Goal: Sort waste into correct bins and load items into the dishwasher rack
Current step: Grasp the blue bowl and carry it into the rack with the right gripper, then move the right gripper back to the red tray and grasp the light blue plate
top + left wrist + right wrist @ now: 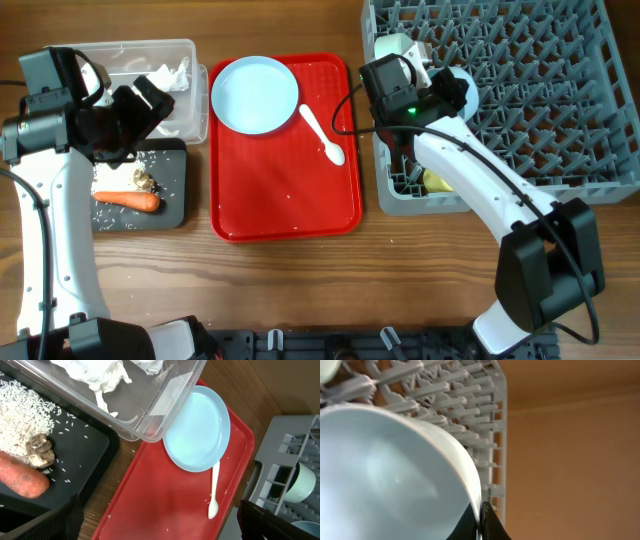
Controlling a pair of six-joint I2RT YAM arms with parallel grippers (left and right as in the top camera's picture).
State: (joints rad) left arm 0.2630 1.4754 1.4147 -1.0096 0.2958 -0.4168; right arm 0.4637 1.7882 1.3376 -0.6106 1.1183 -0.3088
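Note:
My right gripper [481, 522] is shut on the rim of the light blue bowl [385, 475] and holds it in the grey dishwasher rack [520, 90]. The pale green bowl [395, 45] and yellow cup [436, 181] are in the rack too. My left gripper [160, 527] is open and empty over the black tray. The pale blue plate [255, 93] and white spoon [325, 135] lie on the red tray. The tissue [165, 75] is in the clear tub [195, 50]. The carrot [127, 200], brown scrap [145, 180] and rice [25, 415] lie in the black tray [175, 205]. The red wrapper is out of view.
The flat red tray [290, 200] sits between the bins and the rack, with a few rice grains on it. The clear tub's corner overhangs the red tray's edge in the left wrist view [150, 415]. Bare wooden table runs along the front.

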